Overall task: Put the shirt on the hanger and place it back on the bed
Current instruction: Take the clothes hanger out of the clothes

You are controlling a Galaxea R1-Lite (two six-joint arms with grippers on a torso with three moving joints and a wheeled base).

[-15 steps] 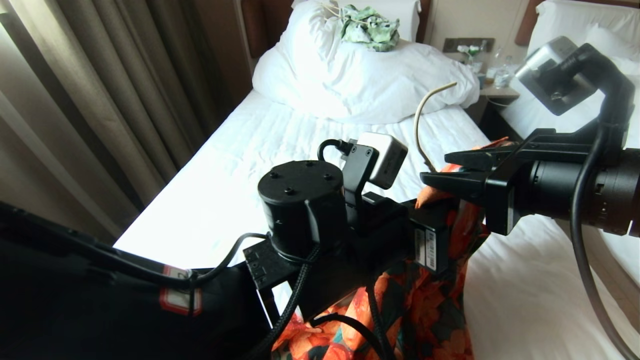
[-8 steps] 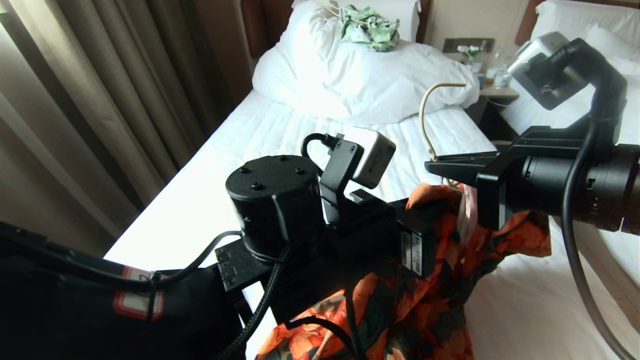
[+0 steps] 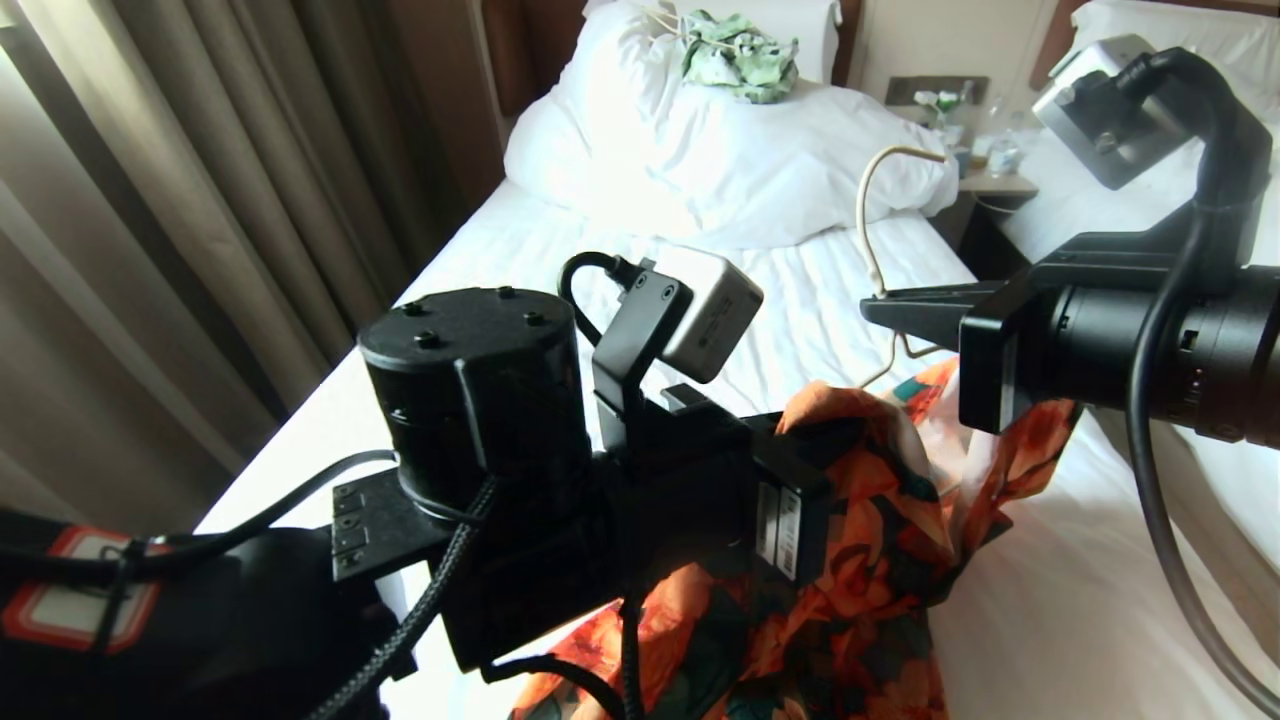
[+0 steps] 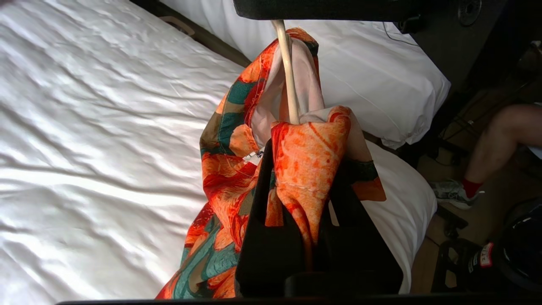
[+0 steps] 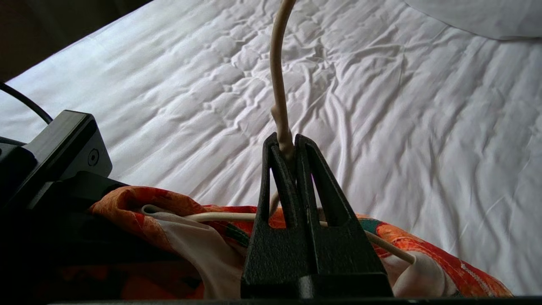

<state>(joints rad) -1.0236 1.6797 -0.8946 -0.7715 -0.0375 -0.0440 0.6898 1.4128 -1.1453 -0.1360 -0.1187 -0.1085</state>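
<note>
Head view had both arms up over the bed (image 3: 520, 260), right in front of the camera. The right gripper (image 5: 287, 146) was pinched tight on the hanger (image 3: 868, 225) at its twisted neck, with the long hook curving up past the fingertips toward the white duvet (image 3: 720, 150). In the right wrist view you could see the wire shoulders running sideways just under the fingers, tucked into the shirt (image 3: 860, 560) with its pale inner side showing.

The left gripper (image 4: 311, 169) was clamped on a bunched fold of the orange flower fabric, just beside one wire arm of the hanger that poked out of the cloth there. The rest of the shirt hung down from both grippers, draping toward the white sheet near the bed's edge.

Further back, a pale green garment (image 3: 738, 55) lay crumpled on top of the duvet. Left wrist view also caught a person's leg (image 4: 499, 135) with a red sock and a sneaker off beside the bed.
</note>
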